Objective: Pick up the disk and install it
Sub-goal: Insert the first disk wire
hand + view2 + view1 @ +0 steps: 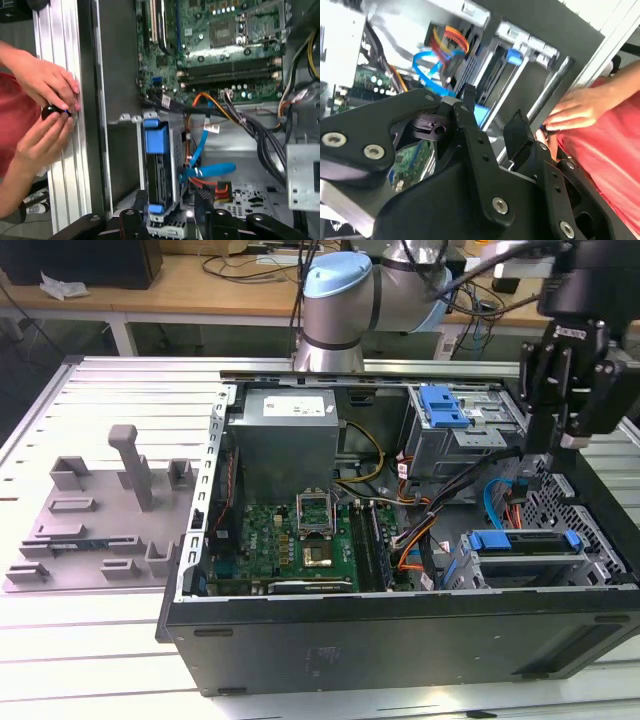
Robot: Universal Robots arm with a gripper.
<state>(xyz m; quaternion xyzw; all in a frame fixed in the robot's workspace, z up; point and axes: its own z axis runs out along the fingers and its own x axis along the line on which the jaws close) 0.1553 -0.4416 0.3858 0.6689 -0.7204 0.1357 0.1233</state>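
The disk lies in the drive cage at the front corner of the open computer case, on the exterior view's right; its blue carrier rail frames a black body. In the first wrist view the disk stands edge-on in that cage. My gripper hangs above the case's right side, over the cage, open with nothing between its black fingers. In the first wrist view the gripper straddles the cage end without touching the disk. The second wrist view has the gripper over the cables.
A person's hands hold a small black object at the table rail beside the case; a hand is also there. Blue and orange cables run next to the cage. A blue latch piece tops the upper cage. A grey fixture plate lies left.
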